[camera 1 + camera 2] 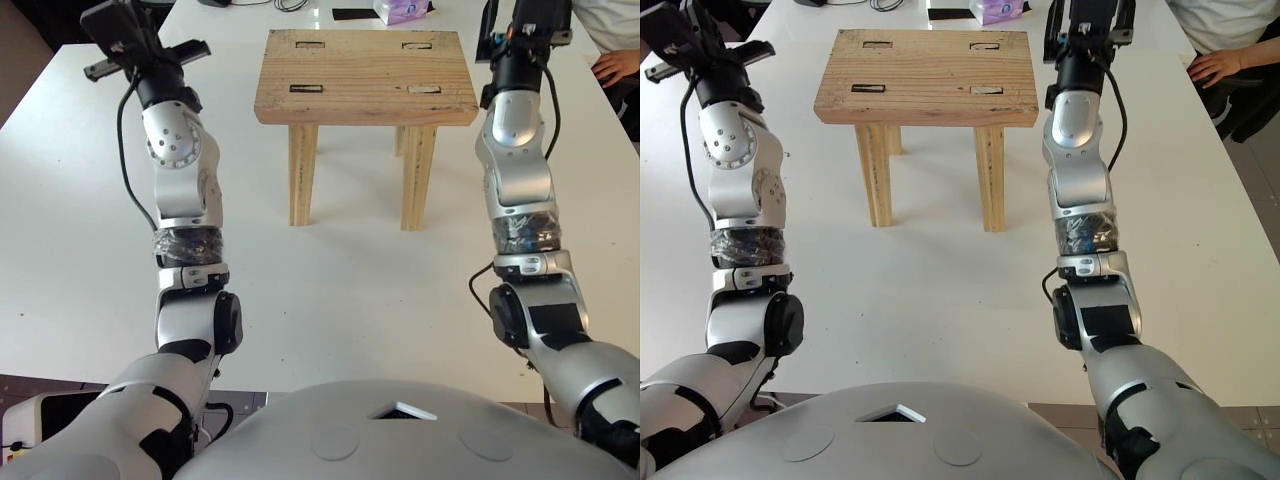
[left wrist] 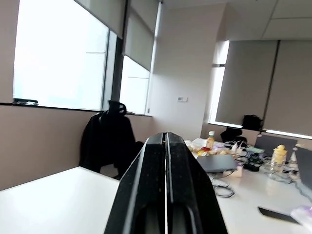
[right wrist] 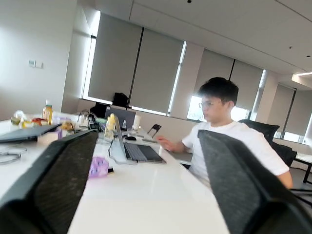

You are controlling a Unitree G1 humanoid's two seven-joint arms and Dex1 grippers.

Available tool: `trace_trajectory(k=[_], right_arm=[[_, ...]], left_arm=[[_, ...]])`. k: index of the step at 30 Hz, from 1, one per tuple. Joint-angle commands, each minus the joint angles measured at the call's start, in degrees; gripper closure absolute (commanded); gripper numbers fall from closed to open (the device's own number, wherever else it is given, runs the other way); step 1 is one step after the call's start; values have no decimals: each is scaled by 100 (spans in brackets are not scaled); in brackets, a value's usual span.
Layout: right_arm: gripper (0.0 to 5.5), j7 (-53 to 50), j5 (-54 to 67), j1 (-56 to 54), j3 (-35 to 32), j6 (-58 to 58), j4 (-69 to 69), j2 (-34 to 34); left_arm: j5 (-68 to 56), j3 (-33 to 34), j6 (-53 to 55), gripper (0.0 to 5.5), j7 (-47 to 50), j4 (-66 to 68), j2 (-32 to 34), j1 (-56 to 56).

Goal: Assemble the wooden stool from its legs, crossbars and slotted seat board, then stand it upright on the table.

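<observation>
Apparently the job is all but finished: the stool (image 1: 365,110) stands upright on its own feet on the white worktop (image 1: 350,300), in the far half and about midway between the left and right edges, with no loose part lying near it. I judge that nothing of the assembly remains, and at most the arms need to draw back. Counting what shows: one stool, one slotted seat board (image 1: 365,75) on top with four slots (image 1: 310,45) cut through it, each seeming to hold a tenon end, and two front legs (image 1: 303,175) in full sight. A rear leg (image 1: 896,138) peeps out behind each of them, which makes four legs. The crossbars are hidden under the seat, so I cannot count them. Neither arm touches the wood; they are raised on either side of the stool, apart from it. The left end effector (image 2: 165,146) is clenched, its two fingers pressed flat together with nothing between them. The right end effector (image 3: 148,134) is released, its two fingers spread wide and grasping nothing.
</observation>
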Motion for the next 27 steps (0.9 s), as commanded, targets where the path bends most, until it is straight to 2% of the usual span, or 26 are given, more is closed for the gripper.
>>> trace_trajectory(k=[1,7,14,19,27], right_arm=[[257,62,-231,166,86,262,-560,156],[357,-144,-475,87,-172,505,-963,212],[467,-153,-618,579,-173,820,-1449,495],[547,215,-653,724,-208,643,-1250,211],[549,407,-741,488,-372,542,-986,-56]], left_arm=[[-4,68,283,550,-192,-194,60,55],[-25,74,385,550,-333,5,27,-493],[61,59,795,550,-527,-389,60,-51],[134,47,931,550,-455,-619,-78,206],[78,289,823,550,-206,-652,-225,145]])
